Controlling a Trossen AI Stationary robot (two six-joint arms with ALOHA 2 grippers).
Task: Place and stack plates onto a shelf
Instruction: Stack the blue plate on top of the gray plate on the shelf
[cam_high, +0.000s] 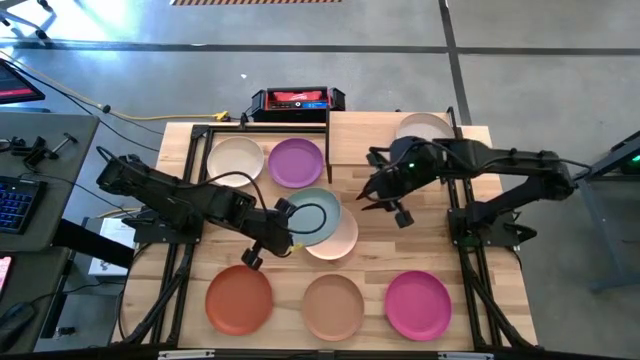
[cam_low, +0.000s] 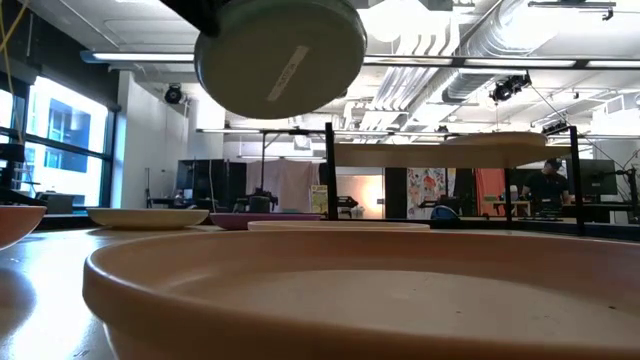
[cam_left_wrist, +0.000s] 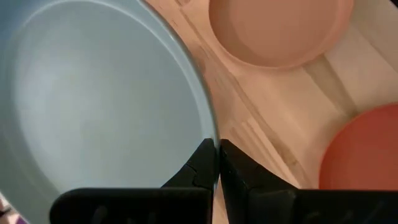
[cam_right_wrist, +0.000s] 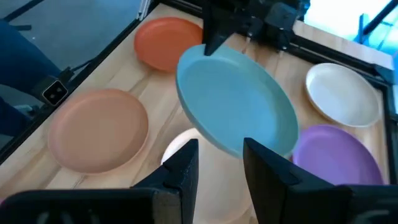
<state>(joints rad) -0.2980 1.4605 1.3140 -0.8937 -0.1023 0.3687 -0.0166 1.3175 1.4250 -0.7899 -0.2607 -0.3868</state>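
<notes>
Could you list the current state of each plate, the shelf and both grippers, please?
Pale teal plate: lifted, tilted, held at its rim.
Left gripper: shut on the pale teal plate.
Right gripper: open, empty, facing the teal plate.
Pale pink plate: flat on the table, partly under the teal one.
Cream, purple, rust orange, tan, magenta plates: flat on the table.
Shelf: carries one pale plate.

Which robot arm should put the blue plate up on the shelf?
Probably the right. Its gripper is shut on the pale teal plate, held above the table. The right gripper is open, empty, nearer the shelf.
</notes>
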